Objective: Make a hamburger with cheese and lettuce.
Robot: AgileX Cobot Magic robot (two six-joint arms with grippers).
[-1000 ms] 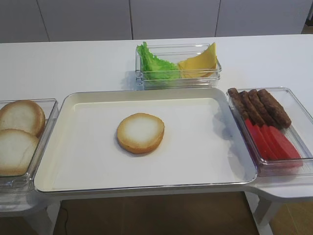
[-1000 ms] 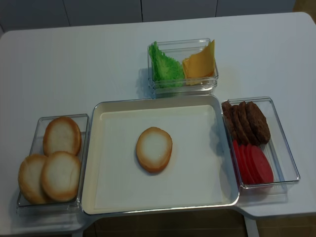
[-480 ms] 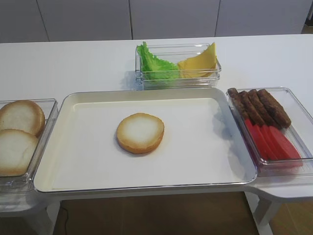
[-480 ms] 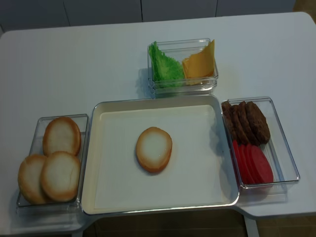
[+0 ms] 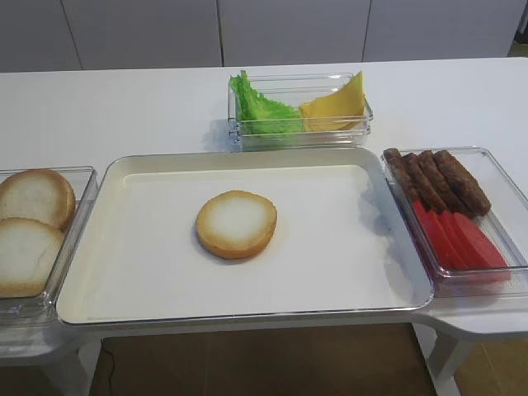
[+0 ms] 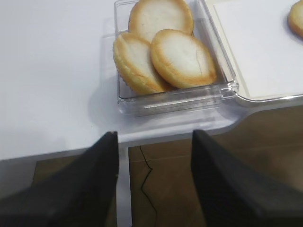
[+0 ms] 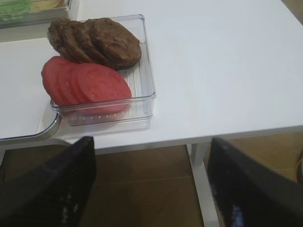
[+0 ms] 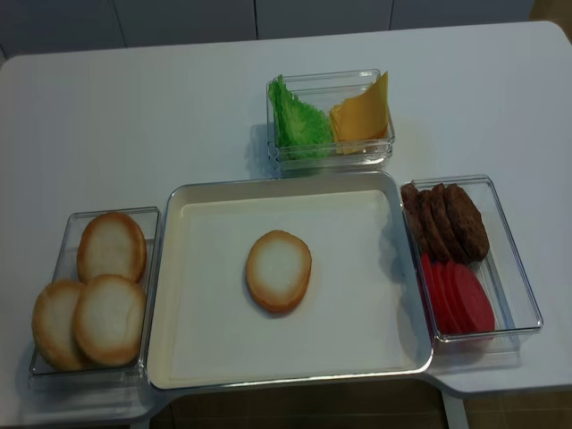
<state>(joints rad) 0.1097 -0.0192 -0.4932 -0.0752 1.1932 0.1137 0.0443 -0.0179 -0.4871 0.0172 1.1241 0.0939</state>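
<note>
One bun half [image 5: 237,223] [image 8: 279,271], pale face up with a golden rim, lies in the middle of the cream tray [image 5: 132,272] [image 8: 197,349]. Green ruffled lettuce [image 5: 258,107] [image 8: 295,121] and yellow-orange cheese slices [image 5: 337,103] [image 8: 362,114] share a clear box behind the tray. Neither gripper shows in the high views. In the left wrist view my left gripper [image 6: 154,182] is open and empty below the table's front edge, near the bun box. In the right wrist view my right gripper [image 7: 151,187] is open and empty below the front edge, near the patty box.
A clear box of spare bun halves [image 5: 29,219] [image 8: 94,290] [image 6: 163,52] stands left of the tray. A clear box right of the tray holds dark patties [image 5: 437,177] [image 7: 97,42] and red slices [image 5: 458,239] [image 7: 85,85]. A table leg [image 7: 203,189] stands below.
Nothing has visibly moved.
</note>
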